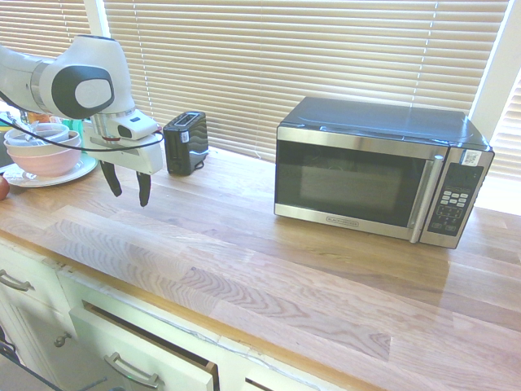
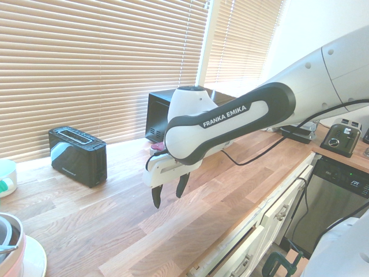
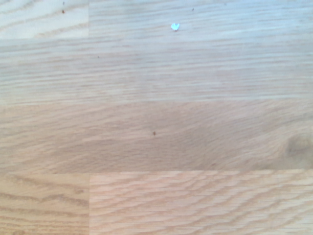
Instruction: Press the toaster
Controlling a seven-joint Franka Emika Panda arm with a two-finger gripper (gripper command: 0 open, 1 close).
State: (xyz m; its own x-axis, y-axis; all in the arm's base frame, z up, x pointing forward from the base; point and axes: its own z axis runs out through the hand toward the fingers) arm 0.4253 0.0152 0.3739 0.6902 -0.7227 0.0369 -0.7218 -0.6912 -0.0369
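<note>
Gripper: the gripper (image 1: 128, 187) points straight down above the wooden countertop (image 1: 269, 244), its two dark fingers (image 2: 156, 198) spread apart with nothing between them; it hangs clear of the wood and touches nothing.
Toaster: the black one-slot toaster (image 1: 186, 142) stands upright at the back of the countertop, close against the window blinds (image 1: 309, 57), slot facing up and a small white label on its end. In the first exterior view it sits just behind and beside the gripper; the second exterior view shows a clear gap between toaster (image 2: 78, 154) and gripper (image 2: 169, 193).
Microwave: a black-and-steel microwave (image 1: 378, 171) stands further along the countertop, well apart from the toaster, door shut, keypad on the end away from the toaster.
Dishes: stacked pink and white bowls on a plate (image 1: 47, 155) sit at the countertop's end, behind the arm in the first exterior view.
Wrist view: only bare wood grain of the countertop (image 3: 156, 132), with one small white speck (image 3: 175, 26).
Cabinets: white drawers with metal handles (image 1: 134, 371) run below the countertop edge.
</note>
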